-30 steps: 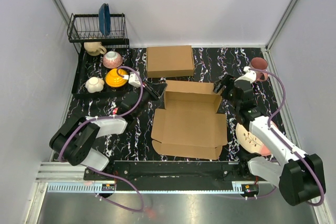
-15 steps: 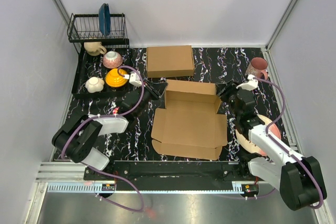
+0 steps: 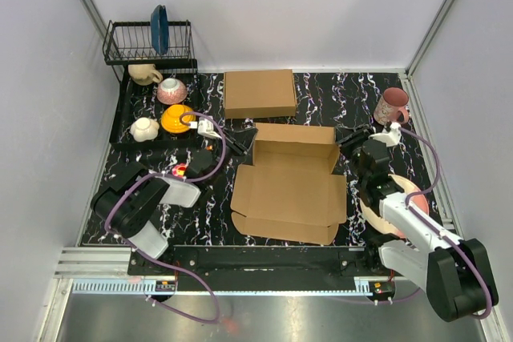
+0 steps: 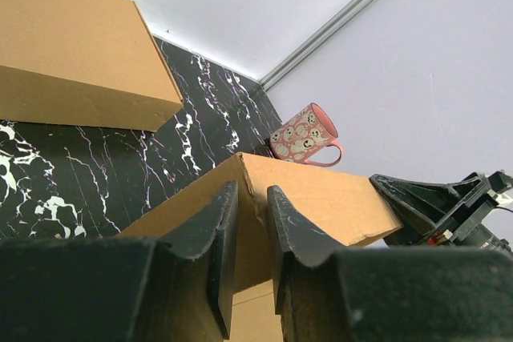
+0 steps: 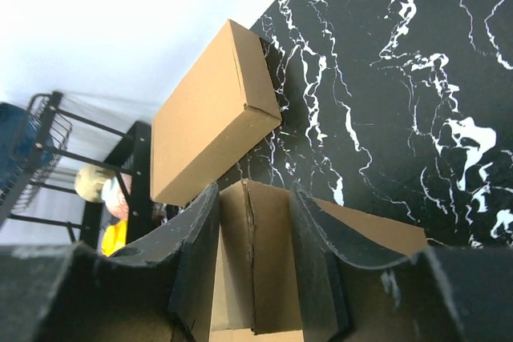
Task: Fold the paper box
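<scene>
The paper box (image 3: 290, 190) lies open in the middle of the table, its back wall (image 3: 293, 135) standing up and its front flaps flat. My left gripper (image 3: 239, 142) is at the back left corner; in the left wrist view the left gripper (image 4: 252, 191) is shut on the cardboard edge (image 4: 321, 198) there. At the back right corner is my right gripper (image 3: 353, 142). In the right wrist view the right gripper (image 5: 253, 191) is open, with the folded corner (image 5: 252, 262) between its fingers.
A neatly formed brown box (image 3: 259, 92) sits just behind the sheet. A pink mug (image 3: 393, 104) stands at the back right and a pink plate (image 3: 405, 198) lies under the right arm. On the left, a black tray (image 3: 128, 138) holds bowls and cups below a dish rack (image 3: 148, 42).
My right gripper has stayed at the back right corner. The left arm's elbow has shifted right; its gripper stays at the back left corner.
</scene>
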Available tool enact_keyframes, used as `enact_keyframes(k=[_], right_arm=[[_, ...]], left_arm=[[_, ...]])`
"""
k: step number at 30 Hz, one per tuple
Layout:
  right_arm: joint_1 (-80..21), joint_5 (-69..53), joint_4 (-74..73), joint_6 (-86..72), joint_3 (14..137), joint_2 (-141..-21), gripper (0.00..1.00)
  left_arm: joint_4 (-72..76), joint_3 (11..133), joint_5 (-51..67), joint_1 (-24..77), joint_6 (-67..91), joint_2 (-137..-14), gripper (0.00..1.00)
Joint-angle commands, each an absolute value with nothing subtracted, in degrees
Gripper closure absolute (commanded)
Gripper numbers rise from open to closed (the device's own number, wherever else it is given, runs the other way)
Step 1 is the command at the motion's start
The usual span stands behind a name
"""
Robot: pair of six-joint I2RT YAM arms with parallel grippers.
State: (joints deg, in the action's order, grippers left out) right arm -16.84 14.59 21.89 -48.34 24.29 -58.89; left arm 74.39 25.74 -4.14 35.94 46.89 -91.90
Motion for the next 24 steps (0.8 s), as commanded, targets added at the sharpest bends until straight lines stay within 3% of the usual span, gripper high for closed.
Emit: enact_keyframes(k=[1, 6, 12, 24], right_arm=[[-18.1, 12.5, 3.6, -56.9, 16.0, -62.3, 0.62], [-21.2, 15.7, 0.6, -58.4, 15.8, -59.7, 0.60], [-28.5, 20.2, -5.0, -59.4, 16.8, -58.8, 0.47], [-31.6, 22.7, -7.0, -61.6, 18.4, -62.9, 0.51]], left_arm=[[68.9, 22.9, 0.3, 39.4, 45.5, -95.1, 0.78], [68.6, 21.8, -1.6, 39.4, 46.0, -94.8, 0.78], [62.6, 22.3, -2.6, 38.8, 46.3, -92.2, 0.76], [53.1, 23.6, -2.7, 37.9, 44.7, -90.6, 0.76]])
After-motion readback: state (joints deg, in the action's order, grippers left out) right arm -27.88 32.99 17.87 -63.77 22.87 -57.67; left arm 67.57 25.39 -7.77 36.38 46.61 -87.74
